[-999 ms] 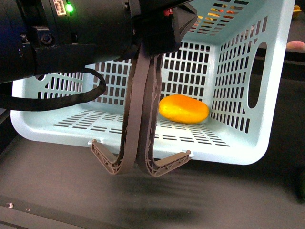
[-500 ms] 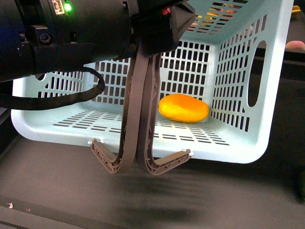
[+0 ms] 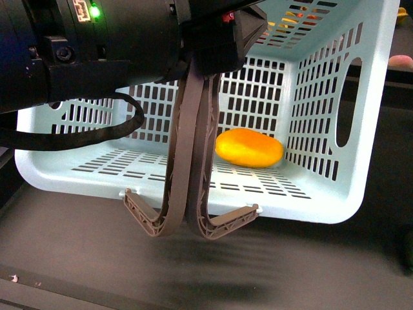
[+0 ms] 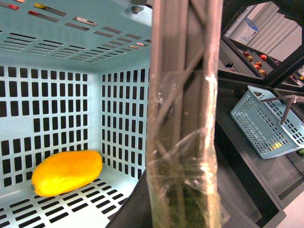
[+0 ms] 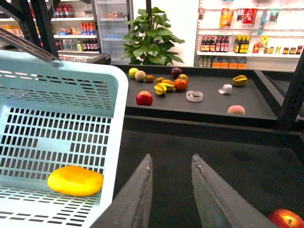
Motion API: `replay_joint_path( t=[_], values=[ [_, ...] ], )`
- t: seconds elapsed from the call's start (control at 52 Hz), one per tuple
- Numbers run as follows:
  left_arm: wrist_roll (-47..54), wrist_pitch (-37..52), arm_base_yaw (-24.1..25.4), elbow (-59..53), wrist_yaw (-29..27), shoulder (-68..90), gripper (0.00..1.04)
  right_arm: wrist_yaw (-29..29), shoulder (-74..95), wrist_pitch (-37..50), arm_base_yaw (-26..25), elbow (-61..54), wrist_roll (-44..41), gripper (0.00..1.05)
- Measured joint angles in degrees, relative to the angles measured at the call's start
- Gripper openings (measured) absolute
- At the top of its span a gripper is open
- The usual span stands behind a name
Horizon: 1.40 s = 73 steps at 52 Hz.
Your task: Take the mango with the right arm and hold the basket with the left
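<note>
Well, nothing has shifted: your left tool (image 3: pixel 210 61) stays clamped on the ribbed grey-brown handles (image 3: pixel 187 148) of the light turquoise slotted plastic basket (image 3: pixel 322 194), fingers hidden; the smooth oval orange-yellow mango (image 3: pixel 249 147) lies inside. Your right tool (image 5: pixel 173 194) hangs open, empty.

- basket (image 3: pixel 310 208): light turquoise all over; walls and base patterned with rows of rectangular slots.
- mango (image 3: pixel 249 147): smooth orange-yellow, deeper orange on top, no markings.
- handles (image 3: pixel 184 148): grey-brown, with a ribbed lattice pattern.
- left arm (image 3: pixel 77 51): black, with a small bright green light (image 3: pixel 94 10) and a black cable (image 3: pixel 64 141).
- right claw (image 5: pixel 172 159): plain grey fingers.
- surface (image 3: pixel 77 258): plain dark grey to black.
- second basket (image 4: pixel 263 126), in the left wrist view: duller blue, also slotted.
- apple (image 5: pixel 144 98) on the far surface: red.
- plant (image 5: pixel 151 40): green leaves.
</note>
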Motion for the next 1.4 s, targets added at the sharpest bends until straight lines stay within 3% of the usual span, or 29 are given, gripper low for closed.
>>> replay_joint_path(
  t=[0.384,0.5,0.576,0.692,0.845,1.114,1.402],
  values=[
    [0.0,0.0,0.0,0.0,0.0,0.0,0.09,0.0,0.0,0.0,0.0,0.0,0.1,0.99],
    [0.2,-0.1,-0.1,0.0,-1.0,0.0,0.09,0.0,0.0,0.0,0.0,0.0,0.0,0.96],
    [1.9,-3.1,-1.4,0.9,-12.9,0.3,0.09,0.0,0.0,0.0,0.0,0.0,0.0,0.97],
    [-2.1,-6.5,-1.5,4.7,-25.7,2.9,0.09,0.0,0.0,0.0,0.0,0.0,0.0,0.97],
    [-10.8,-11.9,1.2,12.4,-32.4,7.3,0.09,0.0,0.0,0.0,0.0,0.0,0.0,0.97],
    [-35.1,-28.0,7.7,30.3,-34.3,17.7,0.09,0.0,0.0,0.0,0.0,0.0,0.0,0.97],
    [-51.0,-33.3,11.6,41.9,-35.9,24.2,0.09,0.0,0.0,0.0,0.0,0.0,0.0,0.97]
  ],
)
